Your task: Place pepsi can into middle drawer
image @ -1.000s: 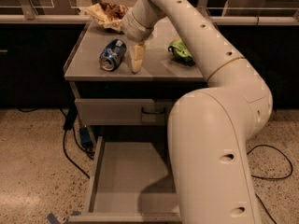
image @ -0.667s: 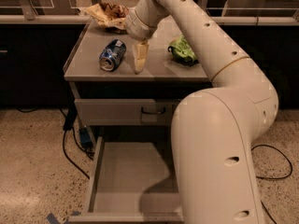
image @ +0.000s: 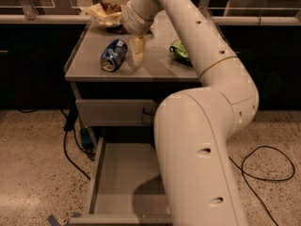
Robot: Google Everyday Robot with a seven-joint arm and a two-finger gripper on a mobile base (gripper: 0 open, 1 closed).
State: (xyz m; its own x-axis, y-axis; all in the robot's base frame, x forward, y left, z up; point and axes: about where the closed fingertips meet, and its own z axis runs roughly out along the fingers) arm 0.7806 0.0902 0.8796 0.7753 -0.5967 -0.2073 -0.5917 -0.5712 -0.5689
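Observation:
The pepsi can (image: 114, 55) is blue with silver ends and lies on its side on the grey cabinet top (image: 94, 36), its end facing the front left. My gripper (image: 137, 52) points down at the top just to the right of the can, close beside it. It does not hold the can. The middle drawer (image: 123, 179) is pulled out below, a grey tray with a bare floor, partly hidden by my arm (image: 197, 145).
A green snack bag (image: 178, 50) lies on the right of the top. A brown-and-yellow snack bag (image: 107, 12) lies at the back left. A shut drawer front (image: 113, 112) sits above the open drawer. Cables (image: 263, 168) lie on the speckled floor on both sides.
The gripper stays beside the can, shifting only slightly. The can has not moved. The arm's lower link has shifted a little.

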